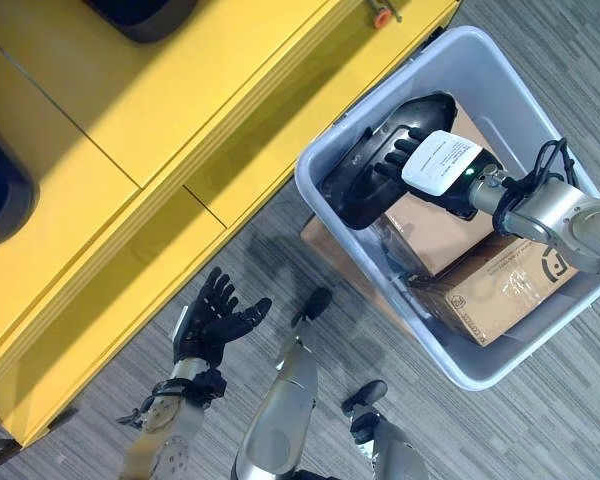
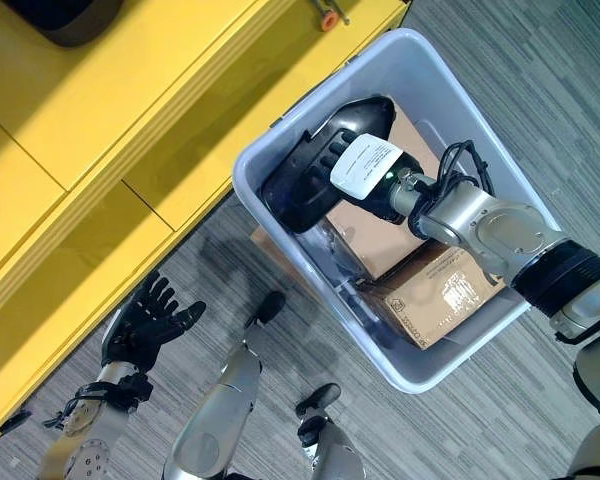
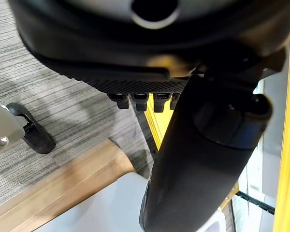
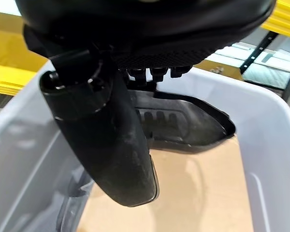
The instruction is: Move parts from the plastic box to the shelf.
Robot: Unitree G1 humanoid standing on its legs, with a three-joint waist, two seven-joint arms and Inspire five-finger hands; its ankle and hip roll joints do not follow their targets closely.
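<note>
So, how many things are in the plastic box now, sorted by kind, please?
Black plastic part, under the right hand: 1
Cardboard boxes, upper and lower: 2
Total in the plastic box: 3

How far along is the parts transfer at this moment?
Dark items already sit on the yellow shelf, though whether they came from the box is unclear. The right hand is open above a black part inside the plastic box. Left hand is open over the floor. Cardboard boxes remain inside.
</note>
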